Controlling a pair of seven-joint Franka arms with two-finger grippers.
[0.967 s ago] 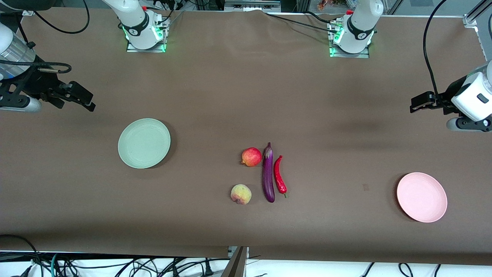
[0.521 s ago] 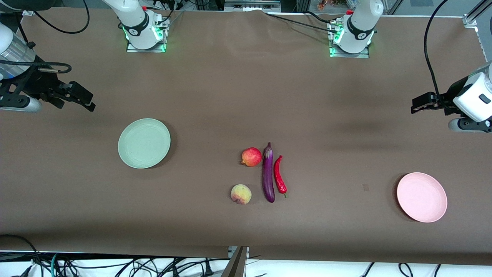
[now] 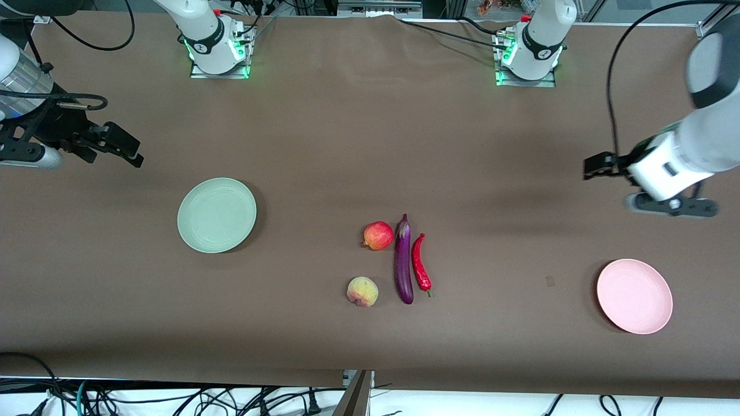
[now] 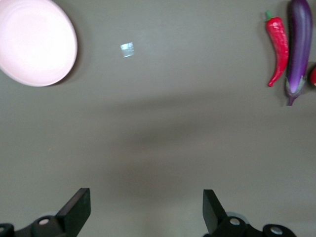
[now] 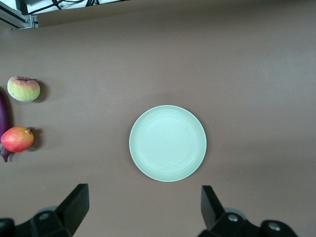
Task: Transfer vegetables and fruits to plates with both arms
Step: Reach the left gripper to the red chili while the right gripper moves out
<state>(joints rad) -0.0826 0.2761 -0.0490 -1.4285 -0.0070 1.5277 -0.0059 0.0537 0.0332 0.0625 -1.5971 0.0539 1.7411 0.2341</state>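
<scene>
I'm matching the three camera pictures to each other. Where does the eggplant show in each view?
Front view: eggplant lies mid-table, between the red fruit and the chili.
Left wrist view: nearly whole at the picture's edge, beside the chili.
Right wrist view: only a sliver at the edge, touching the red fruit.
Shared landmark: the red fruit, barely visible in the left wrist view.

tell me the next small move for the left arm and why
Probably carry the open left gripper on toward the chili pepper, then lower over it. Both plates are empty, the gripper holds nothing over bare table, and the chili lies nearest the pink plate.
</scene>
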